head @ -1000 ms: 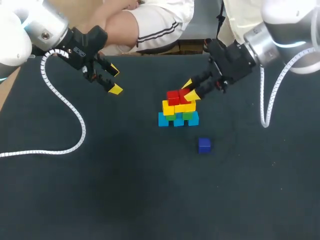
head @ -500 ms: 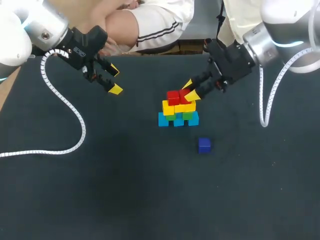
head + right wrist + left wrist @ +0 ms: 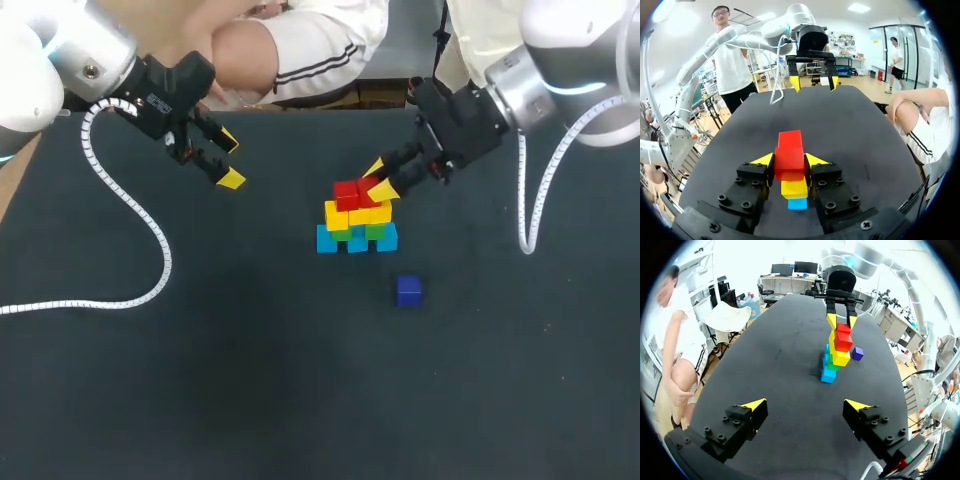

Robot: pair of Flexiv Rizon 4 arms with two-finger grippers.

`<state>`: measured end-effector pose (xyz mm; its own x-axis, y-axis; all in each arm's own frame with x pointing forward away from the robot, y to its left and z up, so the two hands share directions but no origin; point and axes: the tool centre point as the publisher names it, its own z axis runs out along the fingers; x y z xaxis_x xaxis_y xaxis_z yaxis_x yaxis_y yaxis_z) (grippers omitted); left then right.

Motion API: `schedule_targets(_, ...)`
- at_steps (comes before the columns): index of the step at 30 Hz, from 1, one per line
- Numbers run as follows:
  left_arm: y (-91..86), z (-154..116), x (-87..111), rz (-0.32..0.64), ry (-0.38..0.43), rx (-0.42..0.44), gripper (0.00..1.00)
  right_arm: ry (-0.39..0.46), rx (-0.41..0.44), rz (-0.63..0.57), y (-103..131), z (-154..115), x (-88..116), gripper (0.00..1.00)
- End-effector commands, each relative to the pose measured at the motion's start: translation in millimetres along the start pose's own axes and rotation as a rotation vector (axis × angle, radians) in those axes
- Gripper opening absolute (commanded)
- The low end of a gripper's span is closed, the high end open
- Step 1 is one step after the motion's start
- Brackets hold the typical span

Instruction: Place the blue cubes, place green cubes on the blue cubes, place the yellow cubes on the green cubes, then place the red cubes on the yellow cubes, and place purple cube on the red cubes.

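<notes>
Stacking is at the red layer: one red cube (image 3: 789,159) is clenched between the fingers of the right hand (image 3: 379,179), pressed from both sides. It rests on the yellow cubes (image 3: 794,188) just under the hand. The second red cube (image 3: 790,138) touches it, just ahead of the fingertips. The left hand (image 3: 806,404) is released and empty, with the stack far ahead of it on the counter (image 3: 200,380). The purple cube (image 3: 408,290) lies alone, near the stack and to one side of the right hand. I judge it to be light, stiff and rather smooth. It is best taken by two opposite flat faces at the middle, then set down softly, because the narrow tower may topple.
</notes>
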<state>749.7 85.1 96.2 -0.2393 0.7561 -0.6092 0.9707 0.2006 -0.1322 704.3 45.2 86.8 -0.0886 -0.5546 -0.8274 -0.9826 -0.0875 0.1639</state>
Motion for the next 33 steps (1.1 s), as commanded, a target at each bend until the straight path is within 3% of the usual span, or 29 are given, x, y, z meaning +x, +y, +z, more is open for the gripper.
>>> schedule_targets(1,-0.4,-0.5,1.0,0.003,-0.002,-0.001,1.00,0.001,0.004,0.003,1.5,-0.1,-0.1,0.00)
schedule_targets(33,-0.4,-0.5,1.0,0.003,-0.002,-0.001,1.00,0.014,0.001,0.029,-1.0,1.0,0.8,0.00)
